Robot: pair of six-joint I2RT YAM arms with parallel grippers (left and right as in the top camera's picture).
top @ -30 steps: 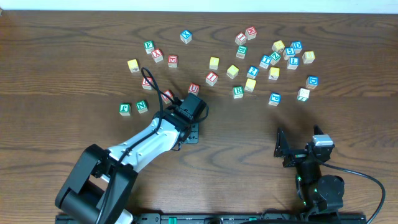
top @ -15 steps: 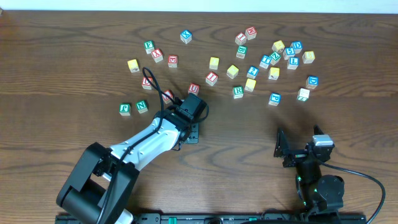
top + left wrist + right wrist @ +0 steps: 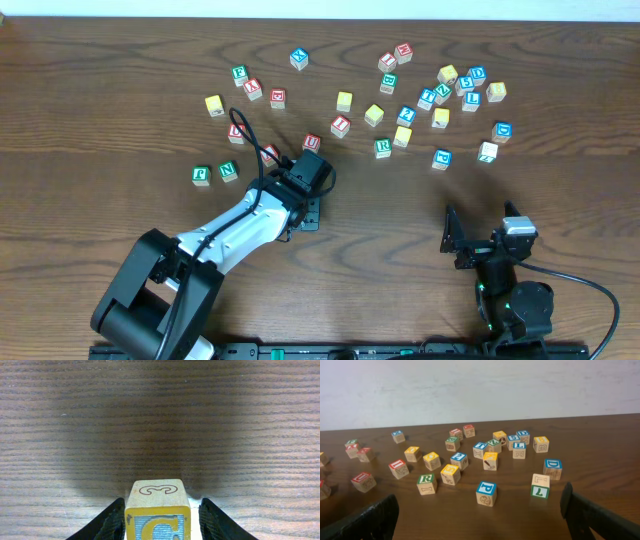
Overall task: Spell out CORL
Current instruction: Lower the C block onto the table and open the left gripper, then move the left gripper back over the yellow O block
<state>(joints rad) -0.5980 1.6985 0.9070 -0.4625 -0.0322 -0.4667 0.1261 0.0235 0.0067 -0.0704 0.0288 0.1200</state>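
A yellow-faced C cube (image 3: pixel 156 491) rests on the table between the jaws of my left gripper (image 3: pixel 162 519). The jaws stand open, with a narrow gap on the cube's right side. From overhead the left gripper (image 3: pixel 308 205) hides this cube. The green R cube (image 3: pixel 383 147) (image 3: pixel 426 483) and the blue L cube (image 3: pixel 471 100) (image 3: pixel 519 449) lie in the scatter at the back. Several yellow-faced cubes, such as one at centre (image 3: pixel 374 115), lie there too, and I cannot read an O. My right gripper (image 3: pixel 455 238) (image 3: pixel 480 510) is open and empty at the front right.
Red-, green- and blue-lettered cubes spread across the back of the table (image 3: pixel 120 60), among them a blue P cube (image 3: pixel 486 493) and a green L cube (image 3: pixel 539 486) nearest the right gripper. A red cube (image 3: pixel 312 143) sits just behind the left gripper.
The left jaws have parted slightly from the C cube. Neither arm has shifted in the overhead view, and no cube has moved.
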